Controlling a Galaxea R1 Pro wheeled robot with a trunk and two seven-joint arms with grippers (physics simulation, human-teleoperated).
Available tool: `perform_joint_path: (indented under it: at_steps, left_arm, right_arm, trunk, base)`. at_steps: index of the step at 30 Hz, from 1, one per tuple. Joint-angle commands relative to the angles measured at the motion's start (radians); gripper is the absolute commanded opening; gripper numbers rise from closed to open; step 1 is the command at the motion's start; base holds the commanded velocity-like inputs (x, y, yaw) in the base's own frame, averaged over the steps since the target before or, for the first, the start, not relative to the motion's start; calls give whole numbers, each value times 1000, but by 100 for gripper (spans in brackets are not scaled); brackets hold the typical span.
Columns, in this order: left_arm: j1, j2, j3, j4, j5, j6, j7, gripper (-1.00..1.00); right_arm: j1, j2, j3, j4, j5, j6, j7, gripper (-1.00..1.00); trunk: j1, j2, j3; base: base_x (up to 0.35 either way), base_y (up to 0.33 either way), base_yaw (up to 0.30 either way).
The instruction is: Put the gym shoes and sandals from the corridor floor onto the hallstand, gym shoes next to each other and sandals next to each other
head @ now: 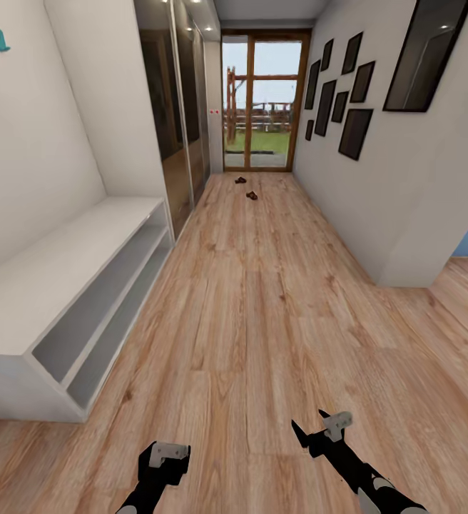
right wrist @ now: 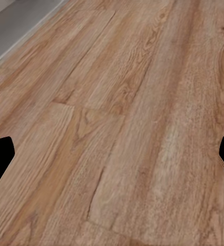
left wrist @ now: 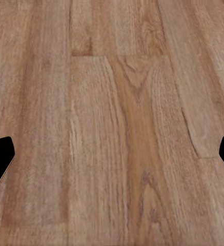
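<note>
Both pincers, left (head: 164, 457) and right (head: 318, 427), apart, empty | two small brown sandals (head: 246, 187) far down light wood-plank corridor floor (head: 262, 307) | pale grey-white two-shelf hallstand (head: 63, 285) at left wall

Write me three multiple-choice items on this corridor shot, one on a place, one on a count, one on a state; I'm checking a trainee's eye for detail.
1. Where do the two sandals lie?
A. on the rack's top
B. far down the corridor floor, near the glass door
C. beside the right gripper

2. How many open shelf levels does the white shoe rack show?
A. one
B. two
C. four

3. How do the jaws of the left gripper stand?
A. shut on a shoe
B. shut on nothing
C. open, with bare floor between them

Right letters: B, the small dark shapes sit by the door; B, two openings are stacked on the rack's front; C, the left wrist view shows only planks between the fingertips.
</note>
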Motion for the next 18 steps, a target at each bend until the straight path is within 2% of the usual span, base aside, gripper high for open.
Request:
perform_joint_path:
  at_steps: [1, 18]
  left_arm:
    - [0, 0, 0, 0, 0, 0, 0, 100]
    - [0, 0, 0, 0, 0, 0, 0, 100]
  right_arm:
    - [0, 0, 0, 0, 0, 0, 0, 100]
    - [0, 0, 0, 0, 0, 0, 0, 100]
  trunk:
    - [0, 0, 0]
    - [0, 0, 0]
  base:
    - [337, 0, 0]
    - [337, 0, 0]
